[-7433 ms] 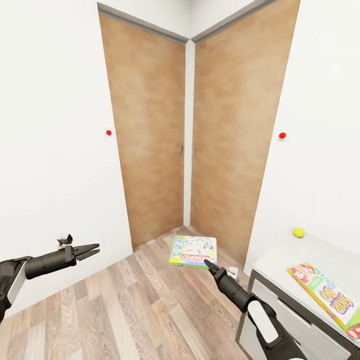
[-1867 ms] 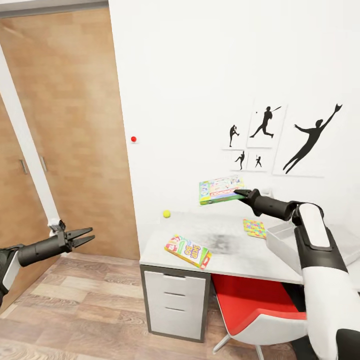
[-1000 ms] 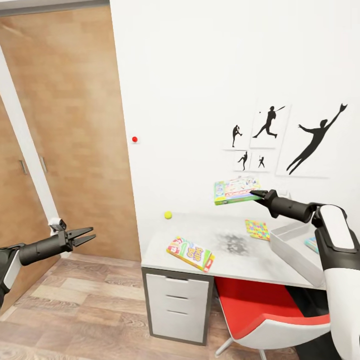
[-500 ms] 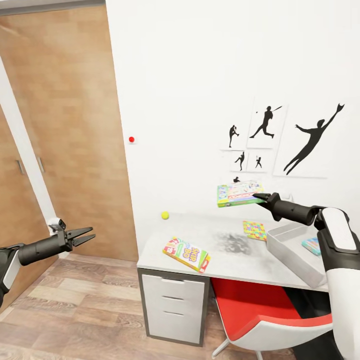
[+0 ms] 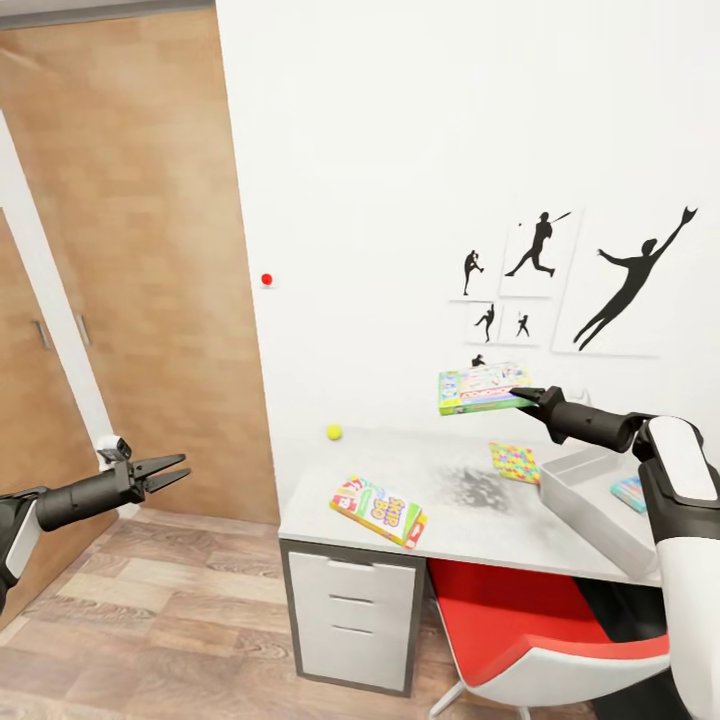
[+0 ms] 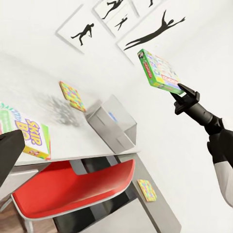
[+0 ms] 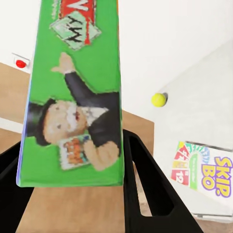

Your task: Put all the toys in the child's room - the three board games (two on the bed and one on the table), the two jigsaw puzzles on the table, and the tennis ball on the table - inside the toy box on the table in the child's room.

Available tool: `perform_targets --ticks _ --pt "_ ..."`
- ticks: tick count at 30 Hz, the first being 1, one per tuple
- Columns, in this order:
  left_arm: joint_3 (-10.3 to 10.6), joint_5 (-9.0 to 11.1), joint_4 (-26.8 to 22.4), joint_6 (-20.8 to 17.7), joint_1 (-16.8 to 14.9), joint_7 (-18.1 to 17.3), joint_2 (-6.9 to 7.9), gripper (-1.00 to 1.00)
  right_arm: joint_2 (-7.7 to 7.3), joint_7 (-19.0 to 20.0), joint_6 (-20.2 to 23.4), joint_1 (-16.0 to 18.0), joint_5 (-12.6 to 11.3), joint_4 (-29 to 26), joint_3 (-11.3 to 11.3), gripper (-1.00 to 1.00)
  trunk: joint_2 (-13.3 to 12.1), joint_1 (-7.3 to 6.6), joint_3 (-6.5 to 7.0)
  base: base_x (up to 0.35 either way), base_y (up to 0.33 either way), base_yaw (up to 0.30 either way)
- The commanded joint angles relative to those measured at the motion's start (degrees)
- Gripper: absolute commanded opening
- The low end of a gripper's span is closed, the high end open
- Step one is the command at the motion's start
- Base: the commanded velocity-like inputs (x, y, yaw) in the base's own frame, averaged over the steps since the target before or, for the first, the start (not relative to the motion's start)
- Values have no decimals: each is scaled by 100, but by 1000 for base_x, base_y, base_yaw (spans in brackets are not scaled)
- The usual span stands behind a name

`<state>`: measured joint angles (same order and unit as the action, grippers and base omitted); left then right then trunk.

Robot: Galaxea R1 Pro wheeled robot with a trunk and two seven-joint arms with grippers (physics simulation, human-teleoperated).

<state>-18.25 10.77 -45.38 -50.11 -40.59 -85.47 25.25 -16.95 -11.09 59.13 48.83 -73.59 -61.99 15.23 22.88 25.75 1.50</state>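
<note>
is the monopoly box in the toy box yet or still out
Still out. The right claw holds the board game in the air above the table, short of the toy box and not over it.

Three board games are in sight: one green-edged box (image 5: 484, 388) held in the air at about two o'clock in the head view, one blue one in the toy box, and one yellow-green-red lettered box (image 5: 381, 509) lying on the table (image 5: 470, 520) near the middle. Two jigsaw puzzles show in the left wrist view: one (image 6: 71, 94) on the pale tabletop and one (image 6: 146, 189) on the lower dark section. One tennis ball (image 5: 334, 432) sits at the table's far corner. One grey toy box (image 5: 590, 497) stands at three o'clock. One red chair (image 5: 545, 625). Six black silhouette pictures (image 5: 540, 243) hang on the wall. One red wall button appears, also seen from the right wrist. Three white drawers (image 5: 354, 617).
</note>
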Motion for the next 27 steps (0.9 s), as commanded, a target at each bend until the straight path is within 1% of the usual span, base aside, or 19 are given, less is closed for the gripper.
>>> perform_targets --ticks 1,5,11,14,20,27 --pt "2 4 2 -60 -1 -16 0 100 -8 -60 15 3 -68 -1 6 -100 4 4 -3 186 171 0" --pt "12 4 2 -54 -1 -14 -2 100 -30 -60 8 3 -68 2 6 -100 4 4 -3 143 77 0" --pt "19 4 2 -50 -2 -7 -10 100 -39 -60 2 3 -68 208 16 -100 4 4 -3 144 -89 -19" --pt "22 4 2 -46 -1 -10 -11 100 -37 -60 2 3 -68 242 32 -100 4 4 -2 -57 1 -189" --pt "23 4 2 -43 -1 -13 -5 100 -38 -60 2 3 -68 256 48 -100 4 4 22 -163 113 -243" --pt "23 4 2 -43 -1 -7 -7 100 -44 -60 2 3 -68 261 50 -100 4 4 53 -17 15 -212"
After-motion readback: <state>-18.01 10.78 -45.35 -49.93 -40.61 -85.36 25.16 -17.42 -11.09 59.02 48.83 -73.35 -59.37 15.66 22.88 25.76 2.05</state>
